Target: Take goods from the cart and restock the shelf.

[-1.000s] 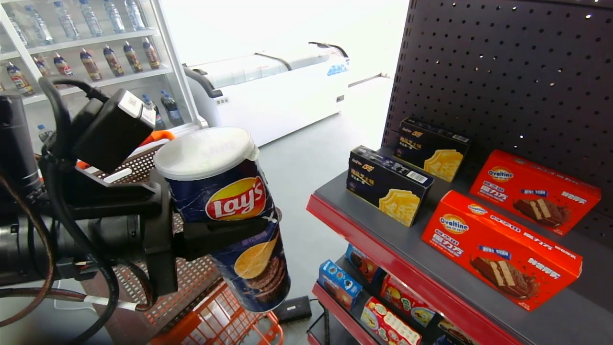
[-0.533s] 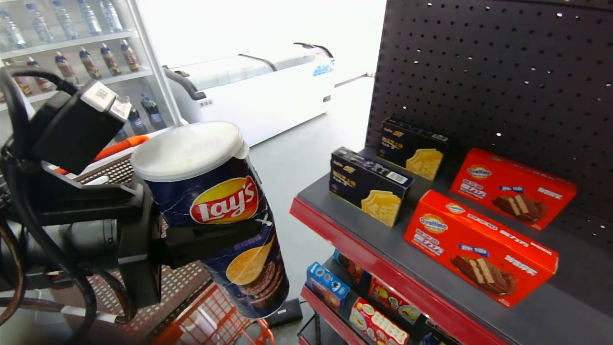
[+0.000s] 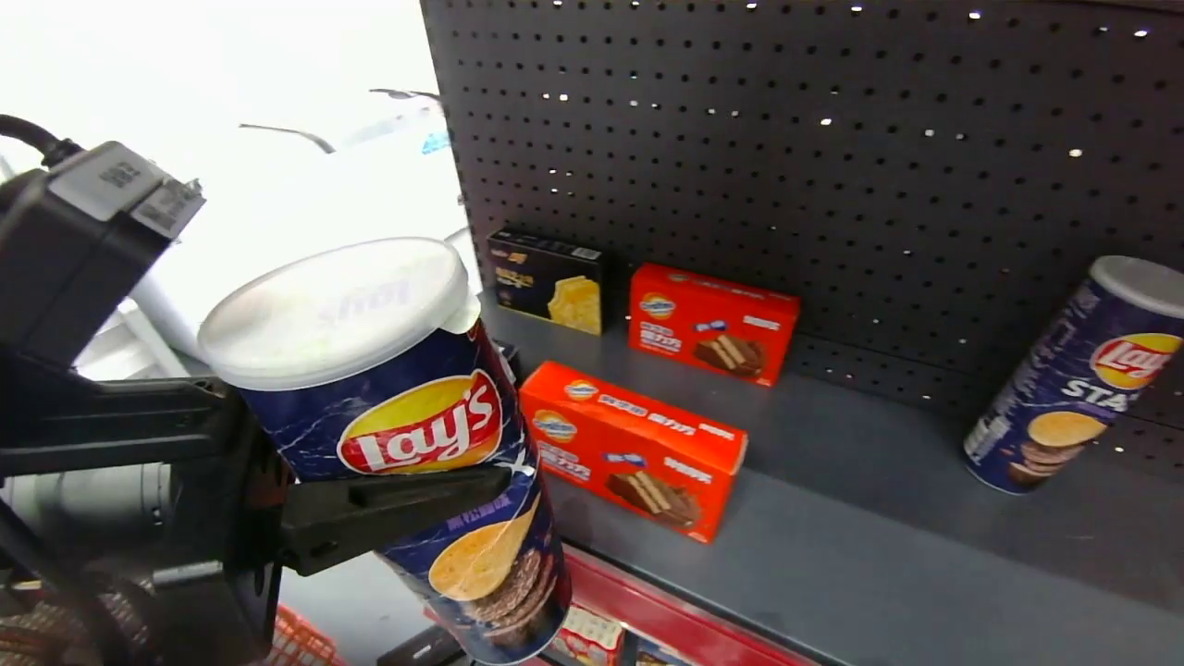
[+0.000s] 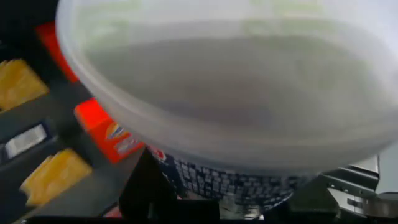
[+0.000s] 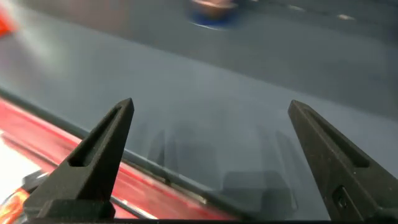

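Note:
My left gripper (image 3: pixel 416 467) is shut on a dark blue chips can (image 3: pixel 407 416) with a white lid, held upright at the left, in front of and a little above the grey shelf (image 3: pixel 832 555). One black finger (image 3: pixel 388 509) crosses the can's front. In the left wrist view the can's lid (image 4: pixel 236 93) is close up, with an orange box (image 4: pixel 106 127) beyond it. My right gripper (image 5: pixel 211 134) is open with nothing between its fingers, just over the shelf board (image 5: pixel 249 93) near its red front edge (image 5: pixel 56 155).
On the shelf lie two orange boxes (image 3: pixel 634 449) (image 3: pixel 712 324) and two dark boxes (image 3: pixel 546 277). A second chips can (image 3: pixel 1073 379) stands on the shelf at the right. Bare shelf lies between the boxes and that can. An orange cart corner (image 3: pixel 301 640) is low left.
The whole head view has swung right: most of the cart and the drinks fridge have left the picture and the shelf with the second can has come in. The can stays in my left gripper.

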Controlling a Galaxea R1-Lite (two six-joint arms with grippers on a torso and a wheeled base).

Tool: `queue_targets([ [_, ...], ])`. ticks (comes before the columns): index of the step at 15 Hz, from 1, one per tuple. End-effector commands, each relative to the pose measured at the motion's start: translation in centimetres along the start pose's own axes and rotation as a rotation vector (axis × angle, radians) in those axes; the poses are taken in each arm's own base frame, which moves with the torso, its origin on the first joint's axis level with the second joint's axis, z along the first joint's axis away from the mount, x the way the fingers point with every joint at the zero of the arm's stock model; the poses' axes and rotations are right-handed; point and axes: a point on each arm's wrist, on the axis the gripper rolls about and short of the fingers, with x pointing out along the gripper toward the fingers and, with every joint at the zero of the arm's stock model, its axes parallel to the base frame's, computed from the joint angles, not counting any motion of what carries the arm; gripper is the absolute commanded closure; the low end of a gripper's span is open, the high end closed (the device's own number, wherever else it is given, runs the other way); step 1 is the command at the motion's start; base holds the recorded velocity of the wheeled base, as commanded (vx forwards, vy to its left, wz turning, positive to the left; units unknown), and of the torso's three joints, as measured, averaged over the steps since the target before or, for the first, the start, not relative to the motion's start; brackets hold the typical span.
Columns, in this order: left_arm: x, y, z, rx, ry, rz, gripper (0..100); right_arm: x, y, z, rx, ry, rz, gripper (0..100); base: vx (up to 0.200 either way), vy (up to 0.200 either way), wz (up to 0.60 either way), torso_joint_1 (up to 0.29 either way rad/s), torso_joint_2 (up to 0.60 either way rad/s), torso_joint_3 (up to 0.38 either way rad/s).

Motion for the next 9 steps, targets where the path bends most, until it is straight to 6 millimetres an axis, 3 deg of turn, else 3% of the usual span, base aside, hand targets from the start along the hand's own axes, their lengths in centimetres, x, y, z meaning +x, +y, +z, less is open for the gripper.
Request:
queue_targets([
  [1, -0.29, -0.43, 0.21, 0.005, -0.003, -0.012, 100, 0.01, 0.00, 0.00, 0.000, 0.002, -0.001, 0, 0.000, 0.000, -0.60, 0.002, 0.00, 0.002],
  [7, -0.26, -0.37, 0.06, -0.002, 0.004, -0.007, 100, 0.01, 0.00, 0.00, 0.000, 0.002, -0.001, 0, 0.000, 0.000, -0.60, 0.002, 0.00, 0.005],
  [9, -0.29, -0.31, -0.08, -0.003, 0.008, -0.003, 100, 0.01, 0.00, 0.00, 0.000, 0.002, -0.001, 0, 0.000, 0.000, 0.00, 0.000, 0.00, 0.000],
])
